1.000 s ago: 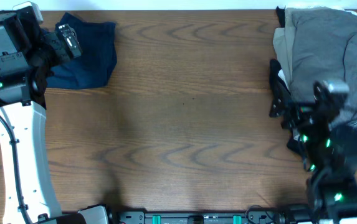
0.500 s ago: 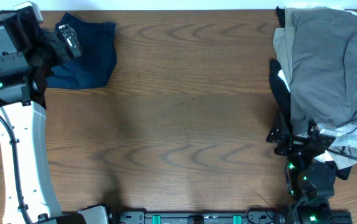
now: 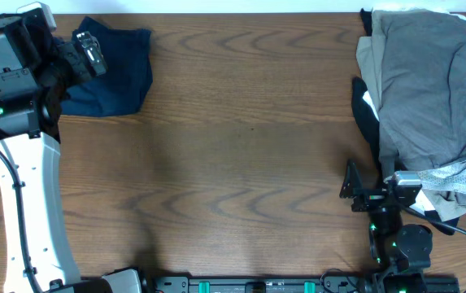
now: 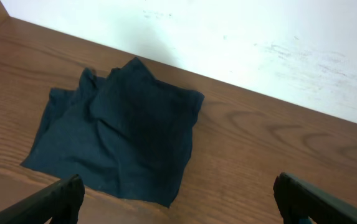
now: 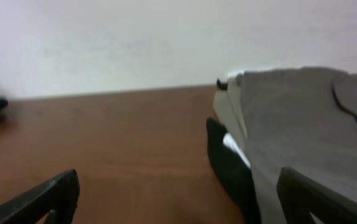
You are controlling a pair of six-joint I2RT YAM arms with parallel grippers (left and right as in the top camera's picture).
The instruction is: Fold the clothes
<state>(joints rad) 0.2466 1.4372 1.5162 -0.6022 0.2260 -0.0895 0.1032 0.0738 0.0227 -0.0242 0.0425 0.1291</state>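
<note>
The dark navy shorts [image 3: 119, 77] lie folded in a small heap at the table's far left corner. In the left wrist view they [image 4: 119, 134] rest flat just ahead of the fingers. My left gripper [image 3: 89, 50] hovers over their left edge, open and empty [image 4: 181, 208]. A pile of clothes [image 3: 428, 89] lies at the far right, with grey on top and beige, black and white-patterned pieces under it. My right gripper [image 3: 354, 191] is low near the front edge beside the pile, open and empty [image 5: 181, 205]. It faces the grey garment [image 5: 303, 124] and a black one [image 5: 231, 165].
The brown wooden table [image 3: 249, 155] runs between the shorts and the pile. A white wall [image 4: 259, 37] stands right behind the table's back edge. The left arm's white link [image 3: 29, 195] lies along the left side. The arm bases sit at the front edge.
My right arm has drawn back from the clothes pile toward the front edge and lowered. The left arm and the navy shorts have not moved.
</note>
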